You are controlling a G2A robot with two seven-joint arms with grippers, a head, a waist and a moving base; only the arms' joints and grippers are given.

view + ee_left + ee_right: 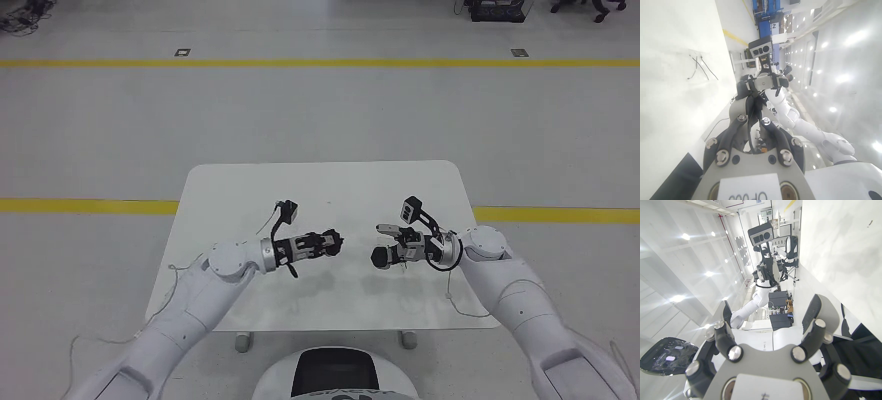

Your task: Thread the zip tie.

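Well, the zip ties (pixel 700 68) first: a few thin dark strips lie flat and loose on the white table (pixel 320 190), crossing one another at slight angles, one of them bent into a curve. They lie on the bare table top, below both of my grippers.

Above the table, over its near half, my left gripper (pixel 333 241) hangs with its fingers (pixel 736 108) brought together, tips meeting, so the gap is down to nothing. A thin black strand runs up between the finger links in my left wrist view (a tie or one of my own cables, I cannot tell), so I will not claim to be holding anything.

My right gripper (pixel 770 308) is also above the table's near half, just across from the left one, and the two point at each other with a small gap between them. Its fingers stand wide apart, the ribbed black pads (pixel 811 309) facing each other with nothing between them.

Neither gripper touches the table. My left forearm comes in over the table's near edge, my right one over its right edge, and a thin cable trails along my right arm beside that edge.
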